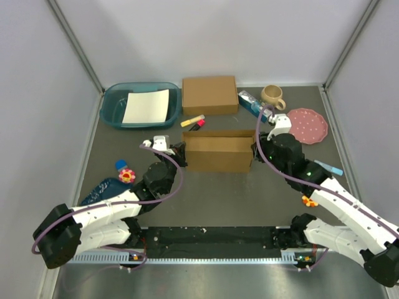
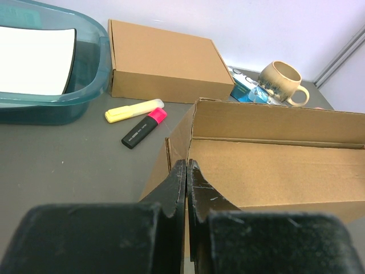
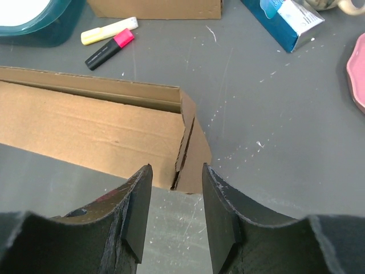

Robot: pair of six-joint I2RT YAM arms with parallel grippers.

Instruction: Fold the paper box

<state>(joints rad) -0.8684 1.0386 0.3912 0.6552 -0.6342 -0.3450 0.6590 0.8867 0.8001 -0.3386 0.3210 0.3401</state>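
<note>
My left gripper [image 2: 186, 165] reaches in from the near edge of the bench [image 1: 218, 199]. Its fingers are pressed flat together with no gap, and the tips sit at the left end flap of the paper box [image 1: 218, 156]; I cannot tell whether any card is nipped between them. My right gripper [image 3: 177, 166] has its jaws partly apart and grips nothing, with the box's right end corner just ahead of the gap. The paper box sits in the middle of the bench between my two grippers, long side toward me, top open, a long wall standing along its far side. Just behind it lie a yellow highlighter [image 1: 192, 119] and a black-and-pink highlighter [image 1: 198, 125], side by side. Along the far edge, from the left corner, are a teal tub [image 1: 112, 106] holding a white sheet [image 1: 146, 106], a closed cardboard box [image 1: 210, 94], a blue carton [image 1: 251, 103] and a beige mug [image 1: 272, 95]. Toward the right edge is a pink plate [image 1: 307, 125].
</note>
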